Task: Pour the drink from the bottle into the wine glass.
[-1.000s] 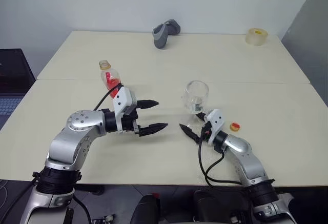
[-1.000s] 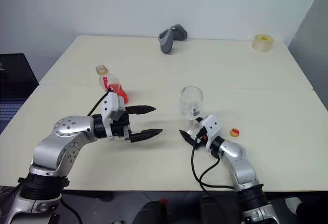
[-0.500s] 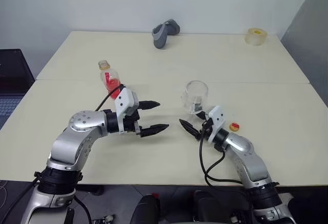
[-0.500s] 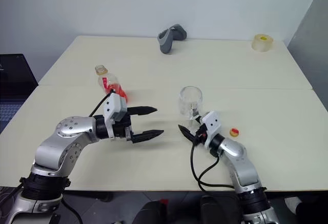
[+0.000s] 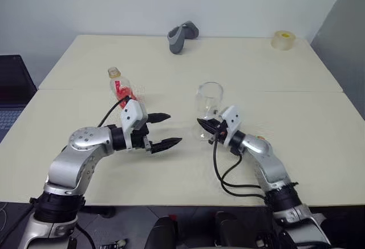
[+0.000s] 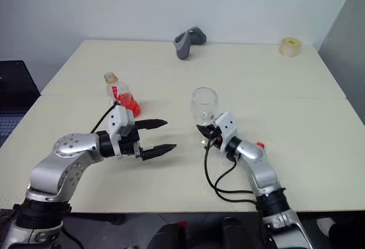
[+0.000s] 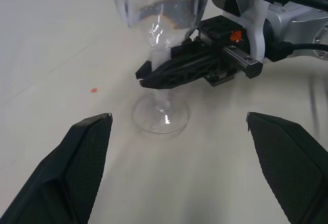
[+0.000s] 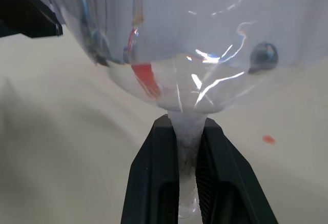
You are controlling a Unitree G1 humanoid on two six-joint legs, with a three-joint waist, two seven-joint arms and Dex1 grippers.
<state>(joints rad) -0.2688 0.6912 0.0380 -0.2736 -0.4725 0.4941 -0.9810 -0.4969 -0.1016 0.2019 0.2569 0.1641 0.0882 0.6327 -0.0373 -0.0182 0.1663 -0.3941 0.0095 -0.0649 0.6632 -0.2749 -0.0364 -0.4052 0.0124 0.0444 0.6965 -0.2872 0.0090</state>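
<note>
The wine glass (image 5: pixel 209 97) stands upright on the table (image 5: pixel 171 61) near the middle, empty as far as I can see. My right gripper (image 5: pixel 204 128) is shut on its thin stem (image 8: pixel 187 131), just under the bowl and above the round foot (image 7: pixel 160 117). The bottle (image 5: pixel 119 85) stands uncapped at the left, with the red drink (image 5: pixel 124 93) in its lower body. My left gripper (image 5: pixel 172 128) is open and empty. It hovers in front of the bottle, pointing at the glass from a short way off.
A small yellow-and-red cap (image 6: pixel 259 145) lies on the table just right of my right arm. A grey object (image 5: pixel 182 34) and a roll of tape (image 5: pixel 283 39) sit along the far edge. A dark laptop (image 5: pixel 8 89) is off the table's left side.
My right gripper has moved up and to the left to the glass's stem and shut on it. The glass has shifted slightly left. My left gripper has hardly moved and stays open.
</note>
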